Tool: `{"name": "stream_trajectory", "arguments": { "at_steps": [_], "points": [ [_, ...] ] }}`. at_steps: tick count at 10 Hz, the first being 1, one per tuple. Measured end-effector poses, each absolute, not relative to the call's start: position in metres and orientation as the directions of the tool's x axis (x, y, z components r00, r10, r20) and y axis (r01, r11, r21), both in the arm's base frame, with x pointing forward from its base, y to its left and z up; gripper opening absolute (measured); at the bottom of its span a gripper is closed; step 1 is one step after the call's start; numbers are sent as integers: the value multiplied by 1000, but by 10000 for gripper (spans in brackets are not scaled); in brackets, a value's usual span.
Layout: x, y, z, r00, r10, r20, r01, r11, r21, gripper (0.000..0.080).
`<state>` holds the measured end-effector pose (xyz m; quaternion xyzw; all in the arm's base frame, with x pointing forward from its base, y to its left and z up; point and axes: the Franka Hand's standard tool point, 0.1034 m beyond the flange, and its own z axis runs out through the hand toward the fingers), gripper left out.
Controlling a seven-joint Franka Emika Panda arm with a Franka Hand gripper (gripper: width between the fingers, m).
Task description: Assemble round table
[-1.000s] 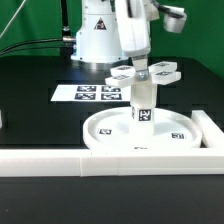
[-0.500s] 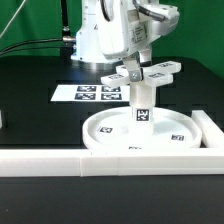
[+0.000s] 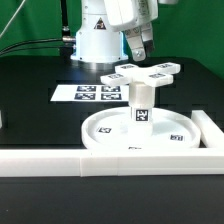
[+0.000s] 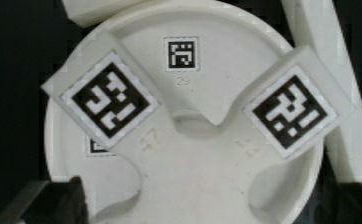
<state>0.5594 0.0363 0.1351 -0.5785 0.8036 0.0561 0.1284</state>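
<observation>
The round disc (image 3: 165, 133) lies flat on the black table near the front. The short leg (image 3: 141, 108) stands upright on its middle. The cross-shaped base (image 3: 143, 74) sits on top of the leg. My gripper (image 3: 138, 50) hangs above the base, apart from it, open and empty. In the wrist view I look straight down on the cross base (image 4: 196, 150) with two tagged arms, and the disc (image 4: 133, 40) shows beneath it. My gripper (image 4: 204, 214) shows only as dark fingertips (image 4: 57, 203) far apart at the picture's edge.
The marker board (image 3: 88, 93) lies behind the disc toward the exterior view's left. White border bars run along the front (image 3: 90, 162) and beside the disc on the exterior view's right (image 3: 214, 132). The robot's base (image 3: 95, 40) stands at the back.
My gripper has let go of the cross base and risen straight up from it. The base stays on top of the leg.
</observation>
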Motion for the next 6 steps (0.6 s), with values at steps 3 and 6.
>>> {"name": "stream_trajectory", "arguments": {
  "at_steps": [3,6],
  "points": [
    [562,40,133,-3,-976,-219,-994,27,-108,649],
    [570,43,136,329,-929,-171,-939,-304,-159,649]
  ]
}}
